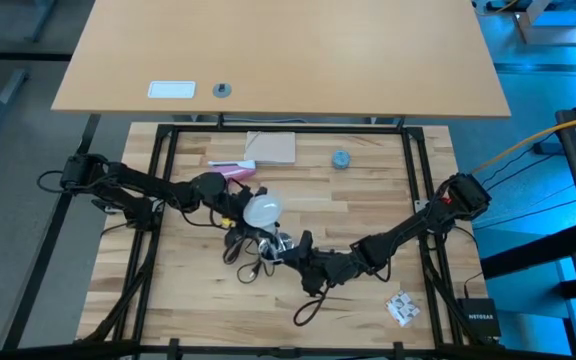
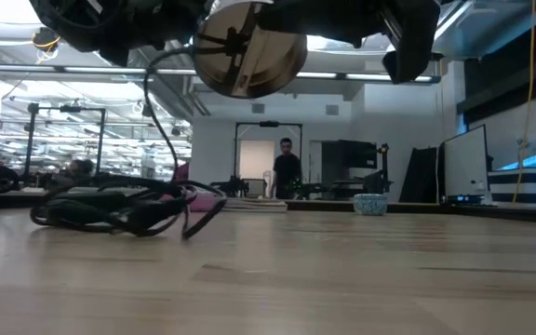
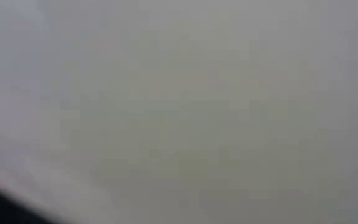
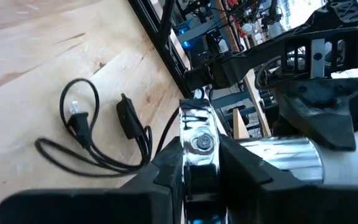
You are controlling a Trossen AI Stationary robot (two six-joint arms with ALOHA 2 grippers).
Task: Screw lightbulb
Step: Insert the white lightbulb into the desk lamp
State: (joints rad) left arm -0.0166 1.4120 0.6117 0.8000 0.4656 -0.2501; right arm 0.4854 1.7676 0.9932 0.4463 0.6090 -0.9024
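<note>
The white frosted lightbulb hangs above the middle of the table, and my left gripper reaches it from the left, shut on it. The left wrist view is filled by the bulb's pale blur. Beside the bulb, the round silvery socket is held in the air by my right gripper, which comes from the right. The bulb meets the socket's chrome barrel at its open end. The socket's black cord hangs down to a loose bundle on the table. My left gripper holds the lightbulb from the table's left, its fingers about level. The gripper itself hides the place of contact. The bulb is lifted clear of the table, its narrow end turned toward the socket. My right gripper pinches the socket's chrome ring at its closed end, one finger on each side. The fingers come from the table's right, slanting slightly down. The socket is lifted clear, with the cord trailing slack to the table.
A small blue-grey cap, a pink item and a brown sheet lie toward the far edge. A small white packet sits near right. Black frame rails border the table. A person stands far off in the room.
</note>
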